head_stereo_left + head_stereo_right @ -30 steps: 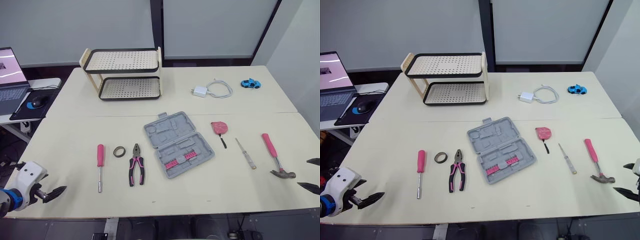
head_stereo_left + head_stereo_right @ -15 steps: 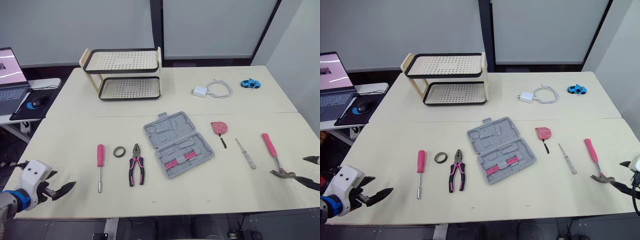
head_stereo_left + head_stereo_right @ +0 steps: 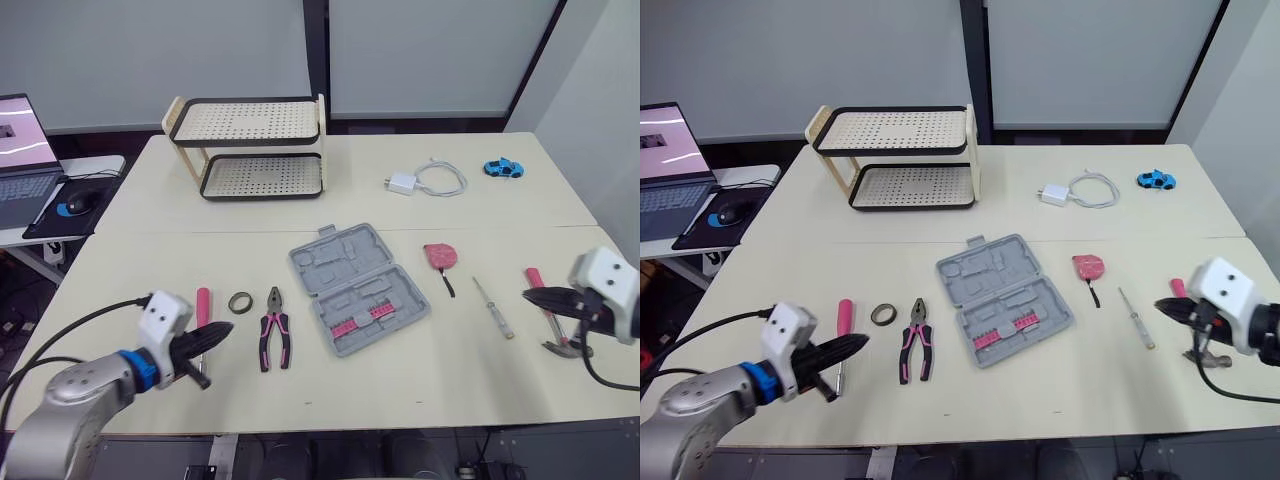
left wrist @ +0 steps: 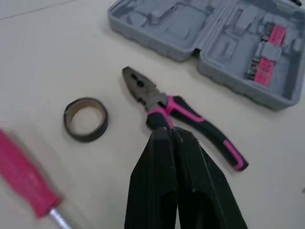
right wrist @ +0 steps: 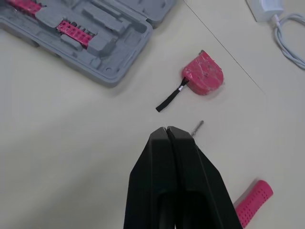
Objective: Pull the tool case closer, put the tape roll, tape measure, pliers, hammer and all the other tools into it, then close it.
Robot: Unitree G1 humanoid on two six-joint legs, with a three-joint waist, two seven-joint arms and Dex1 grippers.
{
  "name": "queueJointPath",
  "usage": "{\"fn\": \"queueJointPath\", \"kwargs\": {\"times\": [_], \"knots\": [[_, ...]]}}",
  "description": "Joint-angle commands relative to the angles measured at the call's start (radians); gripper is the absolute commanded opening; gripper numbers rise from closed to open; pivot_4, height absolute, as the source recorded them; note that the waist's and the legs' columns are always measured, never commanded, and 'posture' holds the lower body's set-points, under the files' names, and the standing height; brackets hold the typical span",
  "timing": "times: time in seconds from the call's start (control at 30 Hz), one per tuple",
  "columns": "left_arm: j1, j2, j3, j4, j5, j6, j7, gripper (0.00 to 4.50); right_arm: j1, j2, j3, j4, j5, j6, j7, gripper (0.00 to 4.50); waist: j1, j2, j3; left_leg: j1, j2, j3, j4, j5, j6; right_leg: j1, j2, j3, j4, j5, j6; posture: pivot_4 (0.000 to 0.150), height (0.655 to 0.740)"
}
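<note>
The grey tool case (image 3: 358, 288) lies open at mid-table with pink bits in one half. To its left lie the pink-handled pliers (image 3: 272, 328), the tape roll (image 3: 239, 302) and a pink screwdriver (image 3: 203, 303). To its right lie the pink tape measure (image 3: 439, 256), a thin screwdriver (image 3: 492, 306) and the hammer (image 3: 564, 348). My left gripper (image 3: 222, 331) is shut and empty, hovering over the screwdriver and pointing at the pliers (image 4: 190, 119). Shut and empty too, my right gripper (image 3: 530, 295) hangs above the hammer's handle (image 5: 252, 200), pointing toward the tape measure (image 5: 204, 74).
A two-tier perforated shelf (image 3: 245, 148) stands at the back left. A white charger with cable (image 3: 400, 183) and a blue toy car (image 3: 501, 167) lie at the back right. A laptop (image 3: 20, 150) and mouse (image 3: 75, 203) sit on a side desk at the left.
Both arms have swung inward from the table's front corners to over the tools. Both grippers have gone from open to shut. The tools have not moved.
</note>
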Motion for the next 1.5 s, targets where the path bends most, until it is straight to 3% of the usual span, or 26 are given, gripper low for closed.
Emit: {"fn": "queueJointPath", "kwargs": {"times": [0.03,0.2,0.3,0.47,0.7,1.0,1.5], "knots": [[-0.088,-0.045,-0.076,0.004,0.000,0.030,0.046,0.05,-0.164,0.031,0.150,-0.024,-0.031,0.071,-0.073,0.00,-0.003,0.000,0.000,0.000,0.000,0.000,0.000,0.000,0.000,0.000,0.000,0.000,0.000,0.000,0.000,0.150,0.7400],[-0.257,-0.151,-0.208,0.122,0.066,0.030,0.124,0.05,-0.421,0.175,0.425,0.095,-0.152,0.119,-0.149,0.00,-0.002,0.000,0.000,-0.001,0.000,0.000,0.002,0.000,0.000,-0.001,0.001,0.000,0.001,0.001,0.000,0.150,0.7400],[-0.297,-0.169,-0.228,0.160,0.071,0.033,0.127,0.05,-0.484,0.217,0.488,0.152,-0.194,0.111,-0.160,0.00,-0.002,-0.001,0.000,-0.003,-0.001,-0.001,0.003,0.003,-0.004,-0.003,0.001,0.000,0.000,0.001,0.000,0.150,0.7400],[-0.357,-0.168,-0.288,0.272,0.135,-0.002,0.121,0.05,-0.637,0.351,0.592,0.408,-0.298,0.020,-0.215,0.00,-0.006,-0.001,0.000,-0.006,-0.002,0.000,0.004,0.003,-0.005,-0.008,0.000,0.001,0.001,0.001,0.000,0.150,0.7400],[-0.397,-0.156,-0.345,0.326,0.171,0.000,0.078,0.05,-0.777,0.473,0.639,0.702,-0.379,-0.107,-0.224,0.00,-0.006,0.000,0.000,-0.017,-0.002,0.000,0.016,0.003,-0.005,-0.020,0.000,0.001,0.014,0.002,-0.001,0.150,0.7400],[-0.460,-0.187,-0.391,0.401,0.225,-0.029,0.081,0.05,-0.907,0.590,0.647,1.021,-0.447,-0.257,-0.241,0.00,-0.009,0.000,0.000,-0.017,-0.002,-0.001,0.016,0.004,-0.006,-0.020,0.000,0.001,0.015,0.002,-0.001,0.150,0.7400],[-0.504,-0.214,-0.432,0.478,0.284,-0.062,0.063,0.05,-0.989,0.659,0.638,1.276,-0.491,-0.376,-0.248,0.00,-0.023,0.000,0.000,-0.017,-0.002,-0.001,0.016,0.004,-0.006,-0.020,0.000,0.001,0.016,0.002,-0.001,0.150,0.7400]]}}
